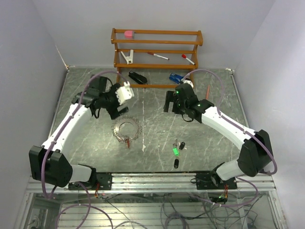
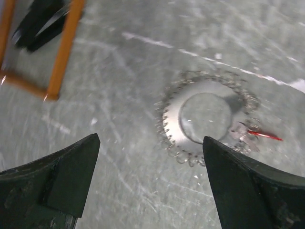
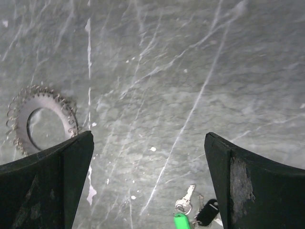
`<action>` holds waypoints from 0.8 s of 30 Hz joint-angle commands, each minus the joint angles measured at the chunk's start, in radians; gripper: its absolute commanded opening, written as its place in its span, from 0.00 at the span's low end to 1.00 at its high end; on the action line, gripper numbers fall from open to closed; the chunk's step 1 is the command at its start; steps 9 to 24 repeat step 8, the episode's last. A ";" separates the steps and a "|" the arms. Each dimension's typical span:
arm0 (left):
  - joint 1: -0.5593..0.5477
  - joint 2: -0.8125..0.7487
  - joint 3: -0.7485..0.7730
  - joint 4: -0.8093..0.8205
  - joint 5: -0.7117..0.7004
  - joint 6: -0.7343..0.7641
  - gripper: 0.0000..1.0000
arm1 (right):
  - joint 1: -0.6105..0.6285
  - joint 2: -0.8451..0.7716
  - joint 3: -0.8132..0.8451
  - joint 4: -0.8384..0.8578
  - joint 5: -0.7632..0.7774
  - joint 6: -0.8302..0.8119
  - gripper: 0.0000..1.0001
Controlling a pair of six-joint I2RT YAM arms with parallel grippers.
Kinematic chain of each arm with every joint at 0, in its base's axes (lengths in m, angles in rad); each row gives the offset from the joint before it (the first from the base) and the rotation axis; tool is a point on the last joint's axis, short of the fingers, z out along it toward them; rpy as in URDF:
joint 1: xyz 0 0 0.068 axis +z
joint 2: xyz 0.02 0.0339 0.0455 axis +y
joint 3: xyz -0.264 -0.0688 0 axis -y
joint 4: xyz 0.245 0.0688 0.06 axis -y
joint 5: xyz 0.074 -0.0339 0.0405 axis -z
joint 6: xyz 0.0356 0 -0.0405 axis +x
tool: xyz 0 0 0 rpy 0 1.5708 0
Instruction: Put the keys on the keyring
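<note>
The keyring (image 1: 126,130) lies flat on the grey table (image 1: 152,119), a silvery ring with a jagged rim. A red key (image 1: 127,142) lies at its near edge, and whether it is on the ring I cannot tell. A green key (image 1: 175,150) and two black keys (image 1: 182,145) lie loose to the right. My left gripper (image 1: 119,110) hovers open just behind the keyring (image 2: 171,119), holding nothing. My right gripper (image 1: 170,102) is open too, above bare table. In the right wrist view the keyring (image 3: 47,99) is at left and the green key (image 3: 181,220) at the bottom edge.
A wooden rack (image 1: 157,50) stands at the back with a pink item, a white clip and red-capped markers on it. A black stapler (image 1: 137,77) and a blue object (image 1: 175,78) lie in its lowest level, and an orange pen (image 1: 208,90) lies to the right of it.
</note>
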 commanded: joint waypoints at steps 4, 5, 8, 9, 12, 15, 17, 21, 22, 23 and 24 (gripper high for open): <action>0.157 -0.061 -0.025 0.274 -0.080 -0.437 1.00 | -0.004 -0.082 -0.042 0.009 0.179 0.030 1.00; 0.166 -0.064 -0.031 0.281 -0.079 -0.455 0.99 | -0.005 -0.084 -0.047 0.015 0.181 0.030 1.00; 0.186 -0.071 -0.048 0.293 -0.074 -0.493 1.00 | -0.005 -0.081 -0.040 0.006 0.205 0.022 1.00; 0.186 -0.071 -0.048 0.293 -0.074 -0.493 1.00 | -0.005 -0.081 -0.040 0.006 0.205 0.022 1.00; 0.186 -0.071 -0.048 0.293 -0.074 -0.493 1.00 | -0.005 -0.081 -0.040 0.006 0.205 0.022 1.00; 0.186 -0.071 -0.048 0.293 -0.074 -0.493 1.00 | -0.005 -0.081 -0.040 0.006 0.205 0.022 1.00; 0.186 -0.071 -0.048 0.293 -0.074 -0.493 1.00 | -0.005 -0.081 -0.040 0.006 0.205 0.022 1.00; 0.186 -0.071 -0.048 0.293 -0.074 -0.493 1.00 | -0.005 -0.081 -0.040 0.006 0.205 0.022 1.00; 0.186 -0.071 -0.048 0.293 -0.074 -0.493 1.00 | -0.005 -0.081 -0.040 0.006 0.205 0.022 1.00; 0.186 -0.071 -0.048 0.293 -0.074 -0.493 1.00 | -0.005 -0.081 -0.040 0.006 0.205 0.022 1.00; 0.186 -0.071 -0.048 0.293 -0.074 -0.493 1.00 | -0.005 -0.081 -0.040 0.006 0.205 0.022 1.00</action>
